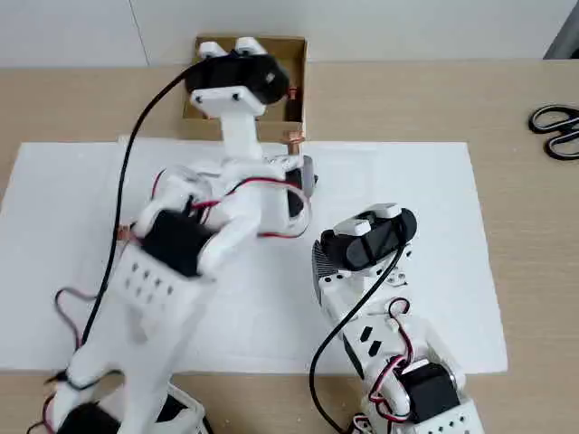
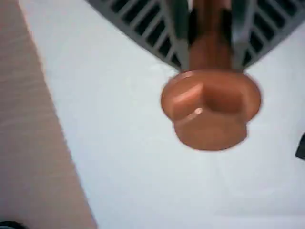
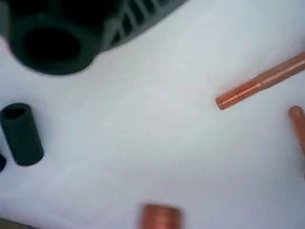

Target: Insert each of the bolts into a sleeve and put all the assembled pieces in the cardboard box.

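White paper covers the table. At its far edge, just short of the cardboard box, the left gripper clamps a bolt by the shank, likely meant for the box. Mid-sheet, the right gripper grasps a sleeve near loose bolts, presumably awaiting insertion.

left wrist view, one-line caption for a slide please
Left tool holds a copper bolt by its shank above the white sheet.

Bright, even, diffuse light from above, soft faint shadows on the white sheet
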`<control>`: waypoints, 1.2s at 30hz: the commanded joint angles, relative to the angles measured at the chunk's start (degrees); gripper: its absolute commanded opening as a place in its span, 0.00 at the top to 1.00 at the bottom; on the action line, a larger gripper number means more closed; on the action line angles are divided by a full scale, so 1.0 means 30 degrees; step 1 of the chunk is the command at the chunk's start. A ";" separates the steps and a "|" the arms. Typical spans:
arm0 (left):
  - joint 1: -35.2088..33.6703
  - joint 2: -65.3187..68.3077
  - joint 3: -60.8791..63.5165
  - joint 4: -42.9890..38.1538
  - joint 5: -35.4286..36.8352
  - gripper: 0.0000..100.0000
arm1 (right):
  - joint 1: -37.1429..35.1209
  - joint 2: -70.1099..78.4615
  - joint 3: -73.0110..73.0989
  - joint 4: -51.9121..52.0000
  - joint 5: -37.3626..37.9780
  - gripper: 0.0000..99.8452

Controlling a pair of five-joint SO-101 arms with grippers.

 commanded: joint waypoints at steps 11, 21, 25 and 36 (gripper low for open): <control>0.0234 -0.7179 1.0330 -0.9231 -0.0762 1.00 | -0.0454 -0.0396 -0.0088 -0.0366 -0.0322 1.00; 0.1729 -0.7502 1.1619 -0.9963 -0.0733 1.00 | -0.1832 -0.0396 -0.0088 -0.0396 -0.0322 1.00; 0.1788 -0.7502 1.1502 -0.9084 -0.0733 1.00 | -0.1832 -0.0396 -0.0088 -0.0396 -0.0322 1.00; 0.2608 -0.7502 1.1502 -0.8000 -0.0733 1.00 | -0.1832 -0.0396 -0.0088 -0.0454 -0.0293 1.00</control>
